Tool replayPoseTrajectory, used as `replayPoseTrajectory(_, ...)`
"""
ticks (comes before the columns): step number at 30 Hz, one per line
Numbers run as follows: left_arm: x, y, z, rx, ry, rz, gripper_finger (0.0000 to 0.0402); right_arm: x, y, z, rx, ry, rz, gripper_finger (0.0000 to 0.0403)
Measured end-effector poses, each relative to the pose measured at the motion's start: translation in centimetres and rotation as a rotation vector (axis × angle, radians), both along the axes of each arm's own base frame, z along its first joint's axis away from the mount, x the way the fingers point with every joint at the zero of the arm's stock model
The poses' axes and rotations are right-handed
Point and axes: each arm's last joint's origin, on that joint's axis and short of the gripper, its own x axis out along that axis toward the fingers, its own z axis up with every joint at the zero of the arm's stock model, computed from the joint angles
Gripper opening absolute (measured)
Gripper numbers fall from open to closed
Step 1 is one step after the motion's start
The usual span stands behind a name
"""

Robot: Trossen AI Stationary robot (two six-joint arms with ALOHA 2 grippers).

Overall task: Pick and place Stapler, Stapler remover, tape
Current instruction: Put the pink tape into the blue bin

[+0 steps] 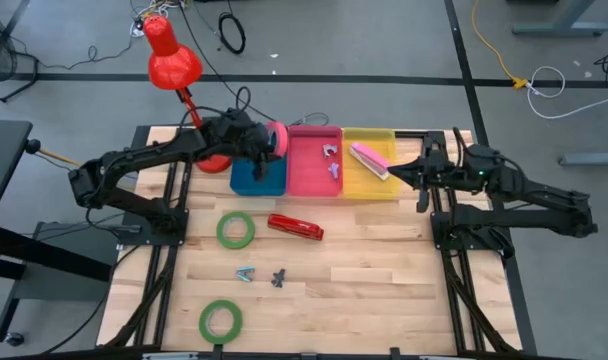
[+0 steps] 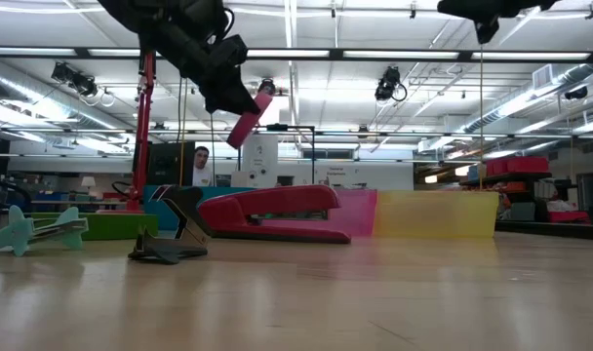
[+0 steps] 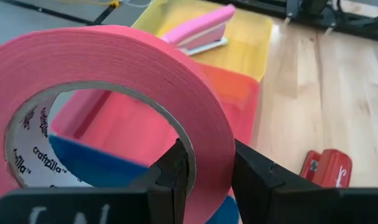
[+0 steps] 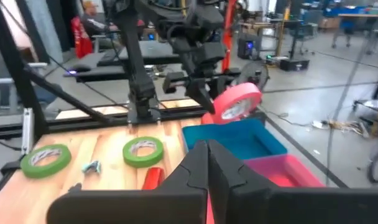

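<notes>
High view says it all: the left gripper (image 1: 267, 143) is parked right over the blue bin (image 1: 257, 178), pinching the pink tape roll (image 1: 276, 138) by its wall, one finger inside the hole and one outside. You can see that clamp really well in the left wrist view, where the fingers (image 3: 176, 165) squeeze the band of the roll and mostly the pink bin, with a strip of the blue one, shows straight through the open centre. The roll hangs on edge, not flat, so its axis runs roughly sideways along the row of bins.

So the bit that matters for the next move, I'd guess: the bin is directly below the roll, nothing between them. From the low view the roll (image 2: 249, 118) is well up in the air, tilted, so it probably wants lowering before letting go, or it could bounce off the rim or roll toward the pink bin (image 1: 315, 168) next door.

The right gripper (image 1: 424, 173) sits just beside the yellow bin (image 1: 374, 178), fingers pressed together, holding nothing. That bin already has a pink stapler (image 1: 368, 159) in it.

Left on the table: two green tape rolls (image 1: 235, 230), a red stapler (image 1: 296, 228) and a couple of staple removers (image 1: 246, 273). The left arm is way nearer the green rolls.
</notes>
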Motion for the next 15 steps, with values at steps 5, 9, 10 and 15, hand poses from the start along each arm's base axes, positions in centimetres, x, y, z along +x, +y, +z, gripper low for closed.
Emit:
replayPoseTrajectory(5,-0.6,0.5,-0.3,-0.018,0.035,0.026,0.0105,-0.6,0.1,0.3,0.013,0.039,-0.006,0.0)
replayPoseTrajectory(9,-1.2,1.2,-0.7,-0.017,0.088,0.105,0.0105,-0.7,0.1,0.3,0.014,0.042,-0.006,0.0001)
replayPoseTrajectory(10,-1.4,1.3,-0.7,-0.019,0.098,0.121,0.0105,-0.8,0.1,0.3,0.017,0.045,-0.007,0.0003)
replayPoseTrajectory(15,-1.6,1.9,-1.6,-0.072,0.139,0.164,0.0105,-0.8,0.1,0.2,0.018,0.049,-0.007,0.0013)
